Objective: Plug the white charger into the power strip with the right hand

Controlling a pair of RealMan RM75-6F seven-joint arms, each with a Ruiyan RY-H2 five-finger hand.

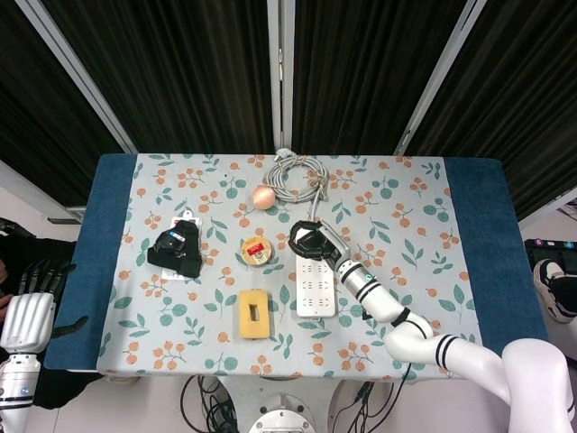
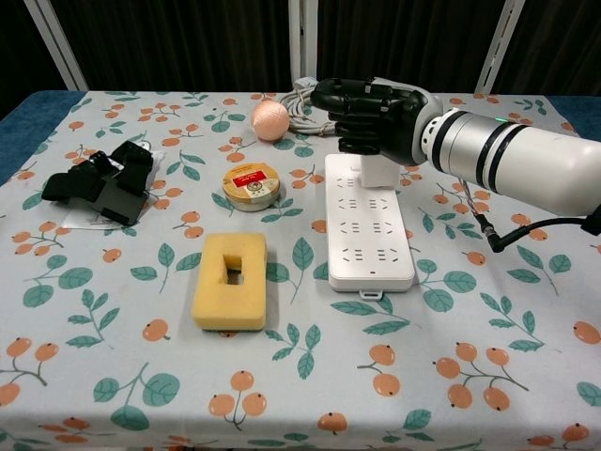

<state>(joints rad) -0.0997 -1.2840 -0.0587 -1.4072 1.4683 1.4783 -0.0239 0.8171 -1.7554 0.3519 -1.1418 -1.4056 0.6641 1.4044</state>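
The white power strip (image 2: 368, 235) lies lengthwise at the table's middle, also visible in the head view (image 1: 315, 293). The white charger (image 2: 378, 172) stands upright on the strip's far end. My right hand (image 2: 371, 115) sits directly on top of it. Its dark fingers are curled above the charger, whose upper part they hide. In the head view the right hand (image 1: 313, 242) covers the charger completely. My left hand (image 1: 32, 302) hangs off the table's left edge, fingers apart and holding nothing.
A yellow sponge block (image 2: 229, 281) lies left of the strip. A round tin (image 2: 251, 183) and a pink ball (image 2: 270, 119) lie further back. A coiled grey cable (image 2: 315, 98) sits behind the hand. A black device (image 2: 101, 185) sits at the left.
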